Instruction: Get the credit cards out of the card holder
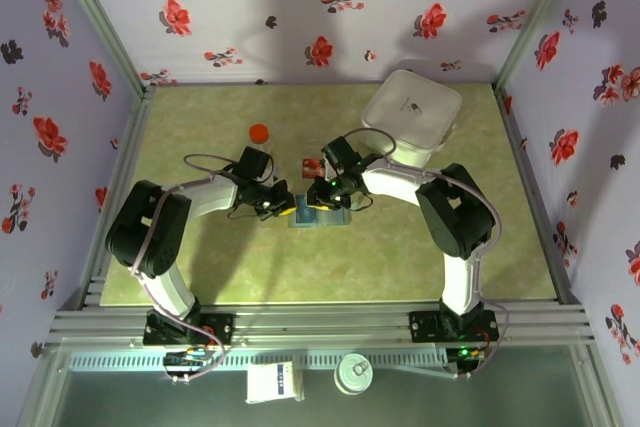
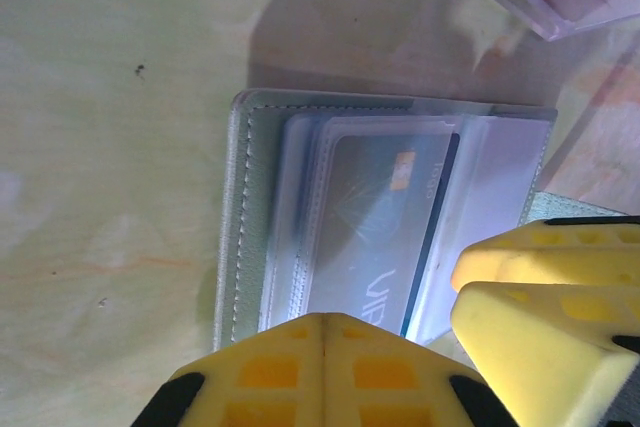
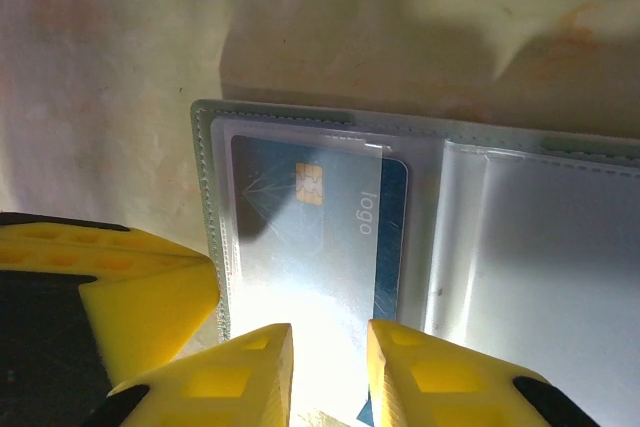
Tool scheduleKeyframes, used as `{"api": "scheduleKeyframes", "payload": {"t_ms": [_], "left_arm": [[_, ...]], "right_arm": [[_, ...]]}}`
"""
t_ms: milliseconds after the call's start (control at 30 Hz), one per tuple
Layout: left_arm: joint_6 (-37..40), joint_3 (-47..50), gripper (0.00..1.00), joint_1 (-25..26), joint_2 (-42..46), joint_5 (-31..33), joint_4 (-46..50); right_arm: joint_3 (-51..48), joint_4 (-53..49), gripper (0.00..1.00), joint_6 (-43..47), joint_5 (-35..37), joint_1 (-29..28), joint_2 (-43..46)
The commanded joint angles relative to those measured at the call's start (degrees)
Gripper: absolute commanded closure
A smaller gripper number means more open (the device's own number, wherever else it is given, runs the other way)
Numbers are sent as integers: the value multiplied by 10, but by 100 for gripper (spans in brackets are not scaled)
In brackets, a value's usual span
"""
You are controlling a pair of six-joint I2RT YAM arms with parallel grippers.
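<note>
L gripper [image 2: 322, 337] shut at card holder [image 2: 238, 237] edge.

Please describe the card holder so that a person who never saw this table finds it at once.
On the green table, look at the middle, where the left claw and the right claw meet. The card holder lies open and flat there. Unlike the big white case behind it and the small clear box nearby, it is grey-blue, with clear pockets showing a blue card.

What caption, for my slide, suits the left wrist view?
Left gripper, shut, at the open card holder's edge; blue card inside.
</note>
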State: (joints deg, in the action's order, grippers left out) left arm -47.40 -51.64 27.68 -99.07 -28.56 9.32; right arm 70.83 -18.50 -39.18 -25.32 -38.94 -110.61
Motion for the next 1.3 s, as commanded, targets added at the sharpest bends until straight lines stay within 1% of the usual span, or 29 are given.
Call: {"api": "scheduleKeyframes", "payload": {"t_ms": [0, 133, 467, 567, 967, 1267], "left_arm": [[19, -7, 100, -2, -12, 1, -13], [19, -3, 100, -1, -15, 1, -17], [25, 2, 100, -1, -17, 13, -7], [25, 3, 100, -1, -17, 14, -6], [27, 7, 100, -2, -21, 19, -4], [28, 12, 100, -1, -21, 19, -4]], "right_arm": [[17, -2, 74, 4, -5, 0, -13], [19, -5, 76, 5, -6, 0, -17], [17, 1, 76, 4, -7, 0, -21], [15, 4, 79, 3, -9, 0, -22], [5, 10, 79, 4, -9, 0, -24], [2, 15, 75, 1, -9, 0, -26]]}}
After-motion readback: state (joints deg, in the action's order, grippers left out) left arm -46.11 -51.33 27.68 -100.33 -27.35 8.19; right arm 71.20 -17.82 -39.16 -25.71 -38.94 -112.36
